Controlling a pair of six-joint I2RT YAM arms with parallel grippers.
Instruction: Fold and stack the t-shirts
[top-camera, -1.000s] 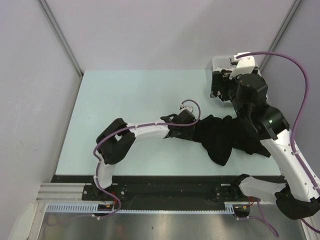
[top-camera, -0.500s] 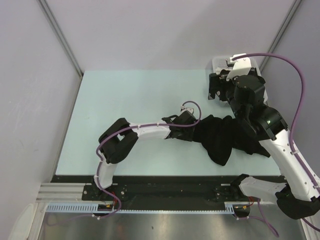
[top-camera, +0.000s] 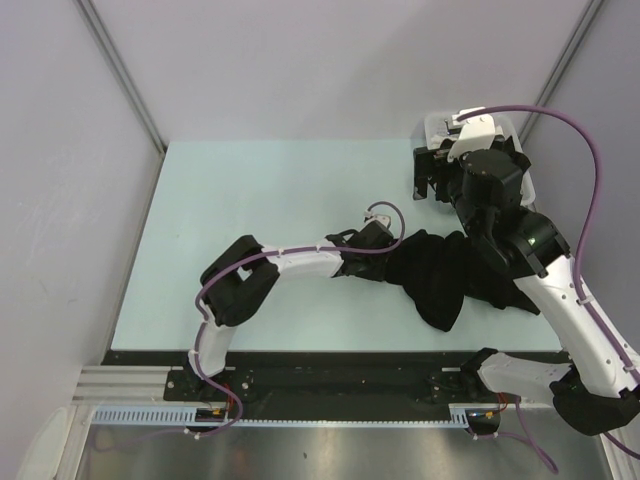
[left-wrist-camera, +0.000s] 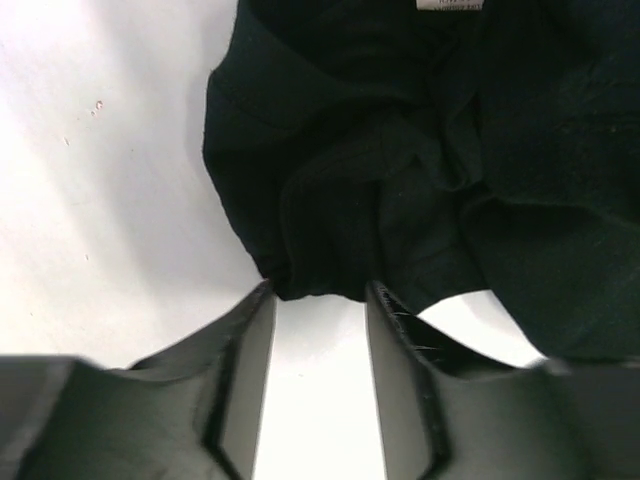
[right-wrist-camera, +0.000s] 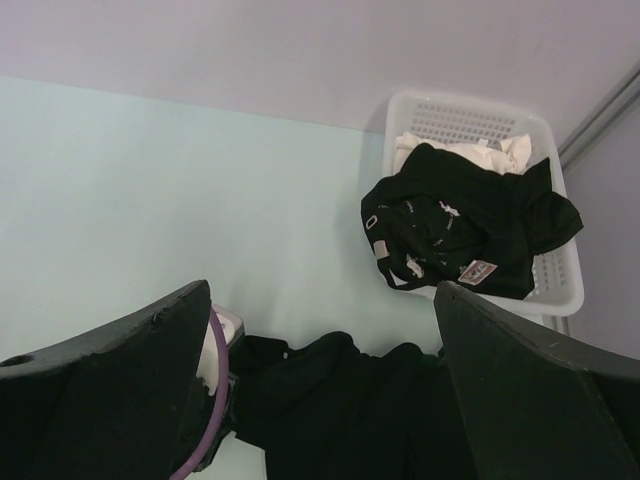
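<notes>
Since the crumpled black t-shirt (top-camera: 440, 278) lies bunched at the table's (top-camera: 250, 190) four o'clock, the left gripper (left-wrist-camera: 320, 292) straddles its nine-o'clock edge with jaws apart, seemingly to pinch it, while the right gripper (right-wrist-camera: 322, 288) hangs above, jaws wide and empty.

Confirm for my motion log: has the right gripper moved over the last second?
Yes. The right gripper has slid slightly left and toward the arm bases, now covering less of the white basket's right side.
</notes>
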